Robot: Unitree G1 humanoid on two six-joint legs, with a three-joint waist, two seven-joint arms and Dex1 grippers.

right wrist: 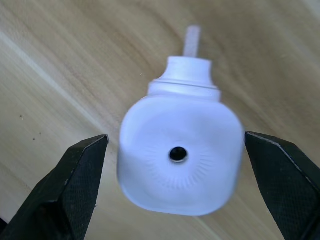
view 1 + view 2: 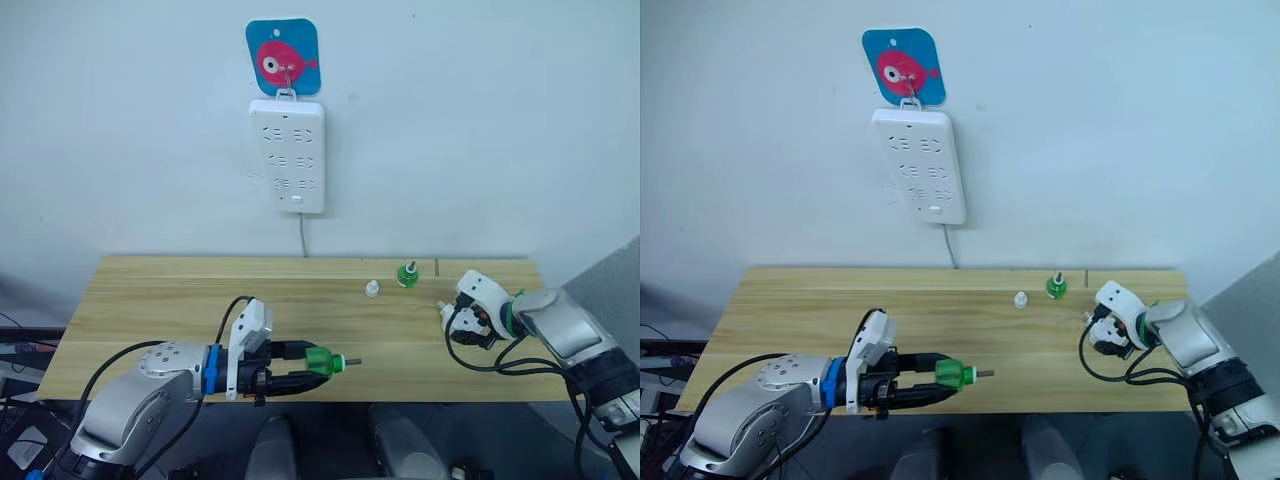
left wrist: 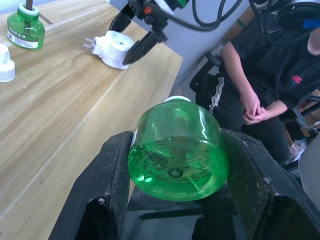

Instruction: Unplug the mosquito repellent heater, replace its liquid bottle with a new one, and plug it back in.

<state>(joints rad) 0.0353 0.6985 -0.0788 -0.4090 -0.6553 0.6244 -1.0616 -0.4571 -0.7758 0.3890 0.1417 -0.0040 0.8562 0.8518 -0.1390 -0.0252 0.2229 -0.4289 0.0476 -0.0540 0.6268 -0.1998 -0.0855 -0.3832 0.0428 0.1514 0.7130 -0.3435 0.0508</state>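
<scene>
My left gripper (image 2: 310, 368) is shut on a green bottle (image 2: 318, 360), the new one, held sideways over the table's front edge with its bare stem pointing right and no cap on it. Its base faces the left wrist camera (image 3: 176, 150). A small white cap (image 2: 372, 289) lies on the table. The heater's liquid bottle (image 2: 407, 274), green with a dark wick, stands upright near the back edge. The white heater (image 1: 180, 155) lies on the table at the right with no bottle in it. My right gripper (image 2: 455, 322) is open, a finger on each side of the heater, not touching it.
A white power strip (image 2: 287, 155) hangs on the wall above the wooden table (image 2: 160, 300), its sockets free, under a blue and pink hook plate (image 2: 283, 55). In the left wrist view a person (image 3: 260, 75) in dark clothes sits beyond the table's right end.
</scene>
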